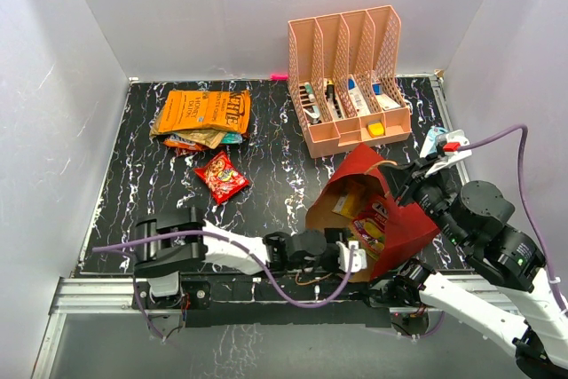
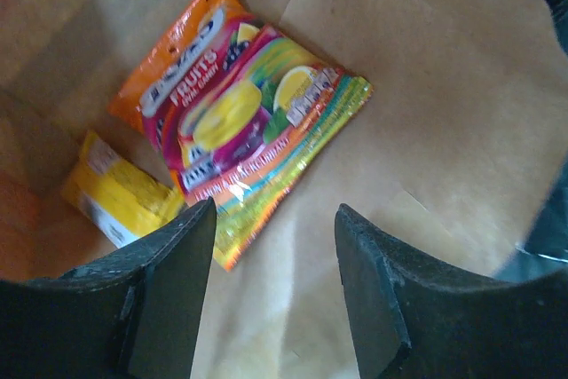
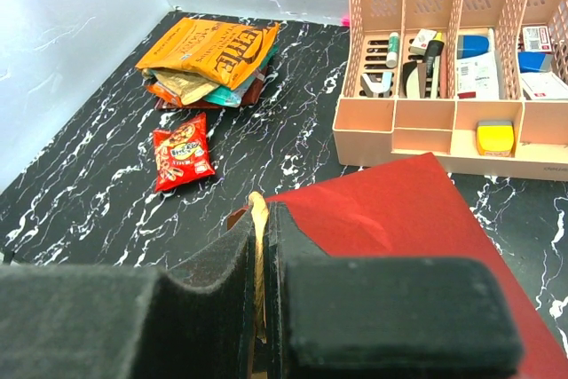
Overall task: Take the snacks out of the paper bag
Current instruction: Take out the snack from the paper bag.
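The dark red paper bag (image 1: pixel 404 228) lies tilted on its side, its mouth facing left, and its red outside shows in the right wrist view (image 3: pixel 382 210). My right gripper (image 1: pixel 401 182) (image 3: pixel 264 212) is shut on the bag's handle. My left gripper (image 1: pixel 357 246) (image 2: pixel 275 219) is open and empty inside the bag's mouth, over the brown paper. Just beyond its fingertips lie an orange and pink fruit-gummy packet (image 2: pixel 240 104) and a yellow packet (image 2: pixel 115 193). Packets inside the bag also show from above (image 1: pixel 368 219).
A pile of orange and brown snack packets (image 1: pixel 202 117) (image 3: pixel 213 55) and a single red packet (image 1: pixel 222 175) (image 3: pixel 182 153) lie on the black marbled table at left. The peach organizer (image 1: pixel 351 86) (image 3: pixel 453 130) stands behind the bag. White walls enclose the table.
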`<state>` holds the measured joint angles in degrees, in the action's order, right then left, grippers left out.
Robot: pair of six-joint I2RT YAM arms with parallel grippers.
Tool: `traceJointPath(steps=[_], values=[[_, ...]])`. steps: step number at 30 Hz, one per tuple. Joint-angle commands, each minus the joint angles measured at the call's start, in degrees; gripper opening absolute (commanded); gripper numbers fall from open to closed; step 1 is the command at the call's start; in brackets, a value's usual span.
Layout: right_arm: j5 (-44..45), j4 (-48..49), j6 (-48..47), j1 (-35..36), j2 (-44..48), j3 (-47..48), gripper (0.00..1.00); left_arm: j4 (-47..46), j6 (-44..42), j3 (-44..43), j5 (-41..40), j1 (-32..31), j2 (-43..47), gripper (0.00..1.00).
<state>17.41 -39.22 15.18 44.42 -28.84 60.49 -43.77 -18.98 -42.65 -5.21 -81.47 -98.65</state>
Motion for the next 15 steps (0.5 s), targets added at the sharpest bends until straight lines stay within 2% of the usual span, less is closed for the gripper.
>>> traceJointPath(steps=[1,9,12,15], values=[[-0.4,3.7,1.3,0.1,-0.1,2.4,0.08,3.0,-21.5,-6.3,1.6,0.9,-4.8,0.57],[-0.5,3.2,2.0,0.1,-0.5,3.8,0.07,6.0,-30.3,-12.4,4.7,3.2,-11.0,0.69],[-0.6,3.0,2.5,0.1,-0.9,4.4,0.08,2.7,-32.8,-13.4,4.4,4.4,-13.2,0.73],[-0.7,2.9,2.9,0.1,-1.3,4.5,0.07,1.2,-34.7,-15.2,5.3,5.6,-15.9,0.73]])
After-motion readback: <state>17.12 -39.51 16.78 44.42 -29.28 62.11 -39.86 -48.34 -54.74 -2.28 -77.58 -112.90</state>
